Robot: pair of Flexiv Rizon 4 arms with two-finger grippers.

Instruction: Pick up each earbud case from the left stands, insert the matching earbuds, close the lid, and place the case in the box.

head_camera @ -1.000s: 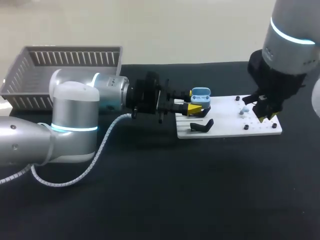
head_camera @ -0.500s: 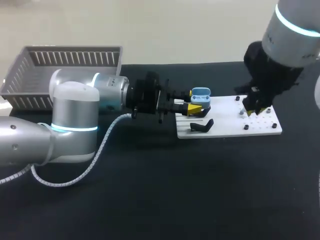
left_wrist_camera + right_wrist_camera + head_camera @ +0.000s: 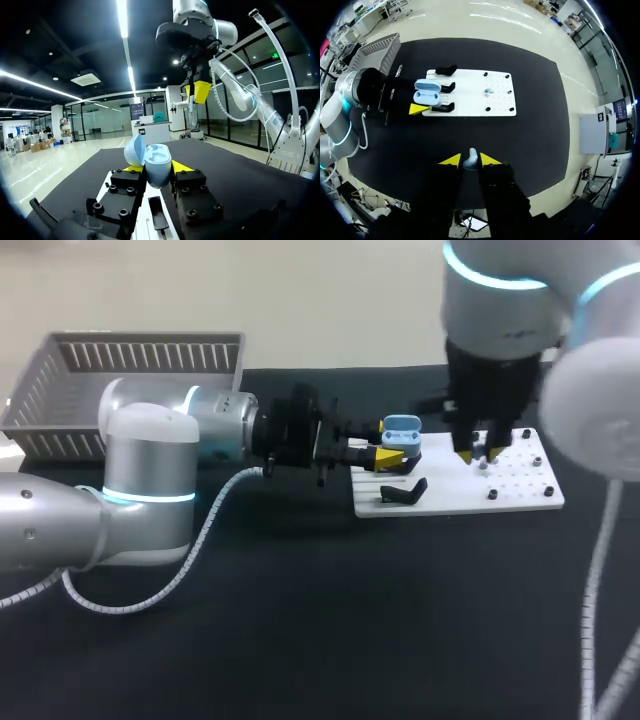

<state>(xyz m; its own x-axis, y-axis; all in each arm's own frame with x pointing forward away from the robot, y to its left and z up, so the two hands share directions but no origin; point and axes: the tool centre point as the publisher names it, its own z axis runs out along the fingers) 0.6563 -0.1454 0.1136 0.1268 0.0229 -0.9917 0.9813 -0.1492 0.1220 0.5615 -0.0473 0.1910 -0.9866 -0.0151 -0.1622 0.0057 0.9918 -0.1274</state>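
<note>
Clamped on an earbud (image 3: 470, 156), the right pincer (image 3: 470, 161) may miss the open case (image 3: 426, 91) well ahead of it, held tight between the left pincer (image 3: 157, 169) fingers, if slightly misaligned.

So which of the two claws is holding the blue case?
The left gripper: the open blue case sits clamped between its fingers. The right gripper pinches only a small earbud.
</note>
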